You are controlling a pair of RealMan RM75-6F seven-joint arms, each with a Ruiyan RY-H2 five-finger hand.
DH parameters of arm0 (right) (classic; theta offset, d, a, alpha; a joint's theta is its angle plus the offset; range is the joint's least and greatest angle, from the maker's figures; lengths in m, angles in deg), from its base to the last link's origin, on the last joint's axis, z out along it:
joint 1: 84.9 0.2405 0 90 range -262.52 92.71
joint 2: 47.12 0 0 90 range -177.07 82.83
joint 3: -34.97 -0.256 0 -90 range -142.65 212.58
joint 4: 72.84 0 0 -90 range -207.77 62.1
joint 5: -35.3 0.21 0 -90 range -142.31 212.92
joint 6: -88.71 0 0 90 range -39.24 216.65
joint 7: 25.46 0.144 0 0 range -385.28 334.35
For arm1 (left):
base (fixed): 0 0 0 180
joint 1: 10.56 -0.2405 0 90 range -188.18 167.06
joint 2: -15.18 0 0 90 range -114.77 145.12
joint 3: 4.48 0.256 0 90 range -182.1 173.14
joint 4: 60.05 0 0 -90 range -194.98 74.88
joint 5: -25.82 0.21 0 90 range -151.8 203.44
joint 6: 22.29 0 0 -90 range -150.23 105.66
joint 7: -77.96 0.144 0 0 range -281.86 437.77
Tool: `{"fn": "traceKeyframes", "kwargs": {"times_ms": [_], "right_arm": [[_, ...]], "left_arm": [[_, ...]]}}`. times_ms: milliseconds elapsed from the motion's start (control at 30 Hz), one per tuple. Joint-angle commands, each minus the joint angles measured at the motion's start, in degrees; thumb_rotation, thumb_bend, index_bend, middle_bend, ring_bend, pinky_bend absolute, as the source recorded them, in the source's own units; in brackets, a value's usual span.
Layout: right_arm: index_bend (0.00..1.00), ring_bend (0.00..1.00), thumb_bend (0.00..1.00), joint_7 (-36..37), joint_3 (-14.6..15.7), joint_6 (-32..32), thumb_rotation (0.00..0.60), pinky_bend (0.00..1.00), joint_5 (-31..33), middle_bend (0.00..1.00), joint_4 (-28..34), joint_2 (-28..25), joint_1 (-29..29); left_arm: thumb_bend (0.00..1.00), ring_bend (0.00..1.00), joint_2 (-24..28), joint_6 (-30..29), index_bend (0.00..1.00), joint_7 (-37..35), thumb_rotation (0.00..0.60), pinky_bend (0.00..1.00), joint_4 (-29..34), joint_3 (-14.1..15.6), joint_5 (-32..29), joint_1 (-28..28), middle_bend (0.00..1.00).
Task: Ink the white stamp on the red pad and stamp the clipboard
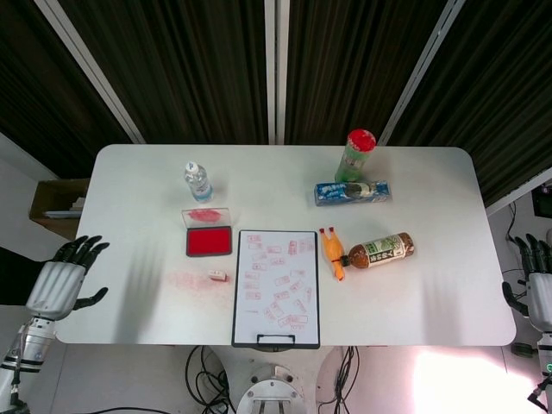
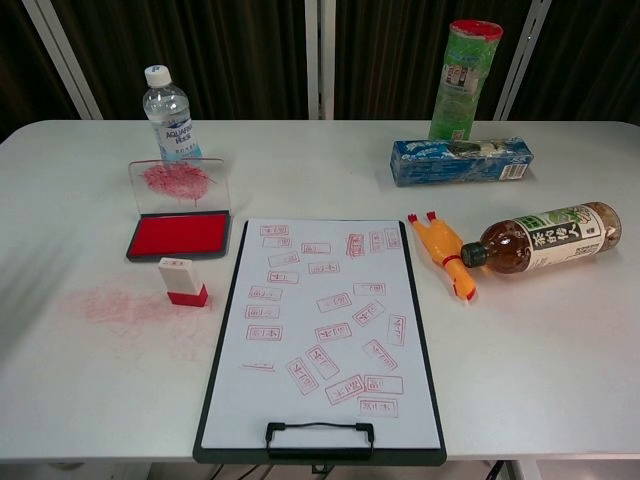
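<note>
1. The white stamp [image 2: 181, 281] stands upright on the desk [image 2: 560, 360], red face down, just in front of the red pad [image 2: 180, 235] and just left of the clipboard [image 2: 322, 330]. Standing this way, its body is free to be gripped from above.

2. The red pad lies open with its clear lid [image 2: 178, 184] tilted up at the back, so the ink surface is exposed and ready for a press.

3. The clipboard lies flat at the desk's front centre, clip toward the robot. Its sheet already carries many red prints; a few bare patches remain for a fresh one.

4. The left hand [image 1: 62, 280] hovers off the desk's left edge, fingers spread, holding nothing. It is the nearer hand to the stamp, so it likely makes the pick.

5. The right hand [image 1: 536, 285] hangs beyond the right edge, well apart from everything, fingers apart and empty.

6. A water bottle [image 2: 168, 112], snack box [image 2: 461, 160], green canister [image 2: 463, 80], tea bottle [image 2: 545, 240] and rubber chicken [image 2: 444, 253] sit clear of the working area.
</note>
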Motion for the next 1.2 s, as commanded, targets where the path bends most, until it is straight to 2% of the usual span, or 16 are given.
{"fn": "traceKeyframes", "kwargs": {"times_ms": [33, 200, 333, 567, 800, 967, 1200], "right_arm": [[0.00, 0.00, 0.30, 0.4, -0.2, 0.0, 0.600, 0.00, 0.2, 0.00, 0.0, -0.2, -0.1], [0.00, 0.00, 0.30, 0.6, 0.1, 0.6, 0.600, 0.00, -0.2, 0.00, 0.2, -0.6, -0.5], [0.00, 0.00, 0.30, 0.6, 0.3, 0.9, 0.600, 0.00, -0.3, 0.00, 0.2, -1.0, -0.8], [0.00, 0.00, 0.30, -0.4, 0.4, 0.7, 0.600, 0.00, -0.4, 0.00, 1.2, -1.6, -0.8], [0.00, 0.00, 0.30, -1.4, 0.4, 0.1, 0.600, 0.00, -0.6, 0.00, 1.2, -1.6, -0.2], [0.00, 0.00, 0.30, -1.2, 0.1, 0.1, 0.600, 0.00, 0.0, 0.00, 1.1, -1.9, -0.3], [0.00, 0.00, 0.30, -0.4, -0.1, 0.5, 0.600, 0.00, 0.3, 0.00, 1.0, -2.4, -0.7]], "left_arm": [[0.19, 0.09, -0.2, 4.3, 0.16, 3.1, 0.600, 0.18, 4.0, 0.8, 2.5, 3.3, 0.12], [0.19, 0.09, -4.5, 7.9, 0.16, 5.9, 0.600, 0.19, 3.5, -0.1, 2.6, 6.4, 0.12], [0.19, 0.09, -9.7, 11.1, 0.16, 8.3, 0.600, 0.19, 0.8, -1.2, 0.8, 8.6, 0.12], [0.20, 0.09, -14.8, 14.7, 0.20, 9.9, 0.600, 0.19, -0.7, -2.8, -2.4, 11.5, 0.12], [0.21, 0.09, -19.2, 16.4, 0.23, 12.4, 0.600, 0.19, -2.7, -4.0, -5.6, 13.5, 0.23], [0.23, 0.09, -22.6, 14.7, 0.33, 15.5, 0.600, 0.18, -3.9, -4.6, -6.8, 13.7, 0.38], [0.25, 0.09, -25.1, 16.4, 0.38, 19.8, 0.600, 0.18, -2.8, -4.8, -10.1, 15.0, 0.40]]}}
